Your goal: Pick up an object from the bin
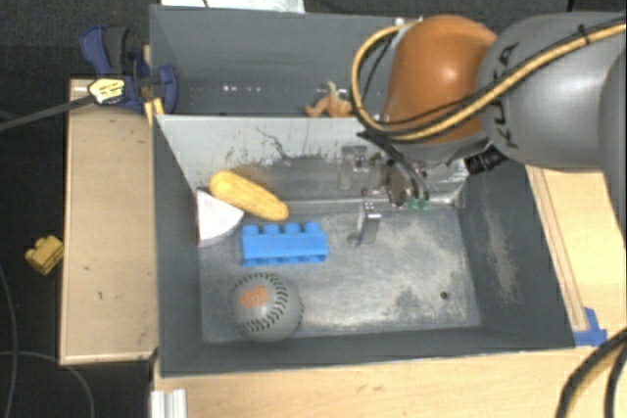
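Note:
My gripper [366, 222] hangs low over the middle of the bin floor, just right of a blue toy brick [284, 243]. Its metal fingers point down and nothing shows between them. A yellow corn cob [249, 195] lies up and to the left of the brick, overlapping a white wedge-shaped piece [217, 216] against the left wall. A grey ball with an orange patch [263, 302] rests near the front left corner.
A small orange-tan toy figure [331, 103] sits at the back wall, left of the arm's orange cover. The bin floor stretches bare to the right and front of the gripper.

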